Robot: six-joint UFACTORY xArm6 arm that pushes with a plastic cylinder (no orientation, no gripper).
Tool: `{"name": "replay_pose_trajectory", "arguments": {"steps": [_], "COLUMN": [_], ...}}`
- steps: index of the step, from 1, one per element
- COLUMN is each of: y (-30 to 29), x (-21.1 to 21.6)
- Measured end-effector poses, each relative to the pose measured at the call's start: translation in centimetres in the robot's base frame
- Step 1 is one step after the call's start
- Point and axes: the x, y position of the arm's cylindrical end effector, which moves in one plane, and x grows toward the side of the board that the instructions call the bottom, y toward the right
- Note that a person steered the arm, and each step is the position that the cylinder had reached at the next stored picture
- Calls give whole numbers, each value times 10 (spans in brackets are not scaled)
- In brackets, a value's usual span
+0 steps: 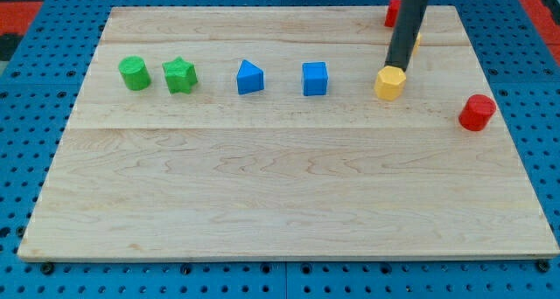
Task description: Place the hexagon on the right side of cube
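Right behind the yellow hexagon (389, 83) is where my tip (398, 69) is seen — the end effector is only a dark rod, so nothing is grasped or clenched; it can just push. The tip is touching, or nearly touching, the far edge of the hexagon.

The hexagon is already set on the right of the blue cube (315, 79), near it but not touching, and about level with it. So the job looks mostly done — maybe a small push is left to line it up.

A blue triangle block (249, 77), a green star (179, 75) and a green cylinder (135, 73) are lined up further left on the tabletop (280, 185). A red cylinder (477, 112) is kept well apart on the right. Another red block (392, 12) is partly hidden behind the rod at the far edge; its shape cannot be told.
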Motion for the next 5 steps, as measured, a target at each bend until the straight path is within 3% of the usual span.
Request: {"name": "replay_pose_trajectory", "arguments": {"steps": [1, 2, 4, 5], "y": [47, 11, -27, -61], "x": [-3, 31, 33, 82]}}
